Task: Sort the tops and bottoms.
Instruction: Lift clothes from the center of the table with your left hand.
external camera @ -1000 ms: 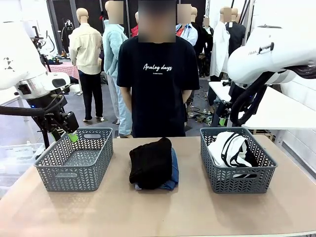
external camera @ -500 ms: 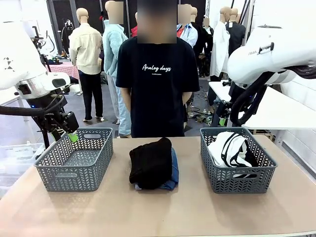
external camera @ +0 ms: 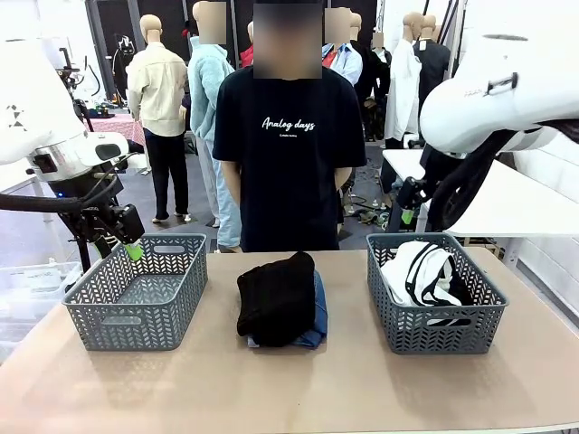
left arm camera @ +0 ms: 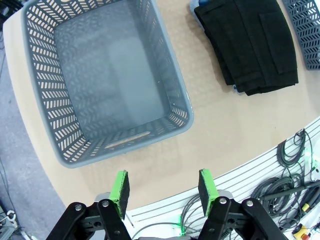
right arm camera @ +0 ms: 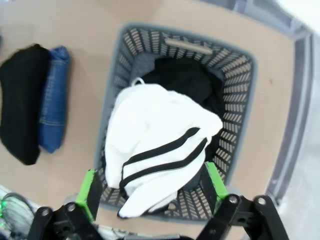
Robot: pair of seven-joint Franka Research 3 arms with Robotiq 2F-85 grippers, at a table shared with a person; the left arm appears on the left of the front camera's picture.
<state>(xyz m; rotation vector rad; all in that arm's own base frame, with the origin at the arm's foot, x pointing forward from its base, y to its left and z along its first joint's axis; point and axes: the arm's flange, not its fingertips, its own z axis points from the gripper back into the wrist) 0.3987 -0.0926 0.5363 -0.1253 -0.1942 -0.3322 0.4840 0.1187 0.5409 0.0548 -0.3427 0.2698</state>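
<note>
Two grey lattice plastic baskets stand on the tan surface (external camera: 271, 389). The right basket (external camera: 436, 329) holds a white cloth top with thin black stripes (external camera: 418, 269), which lies over a dark garment (right arm camera: 185, 80). Between the baskets, a folded black cloth garment (external camera: 276, 297) lies on blue denim jeans (external camera: 317, 316). The left gripper (left arm camera: 164, 182) hovers just outside the left basket (external camera: 136, 321), jaws apart. The right gripper (right arm camera: 152, 192) hangs above the right basket, jaws wide apart.

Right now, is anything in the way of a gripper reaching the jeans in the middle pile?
Yes. A folded black garment lies on top of the jeans, covering all but a blue edge. Nothing visible stands between them and the left grey basket.
</note>
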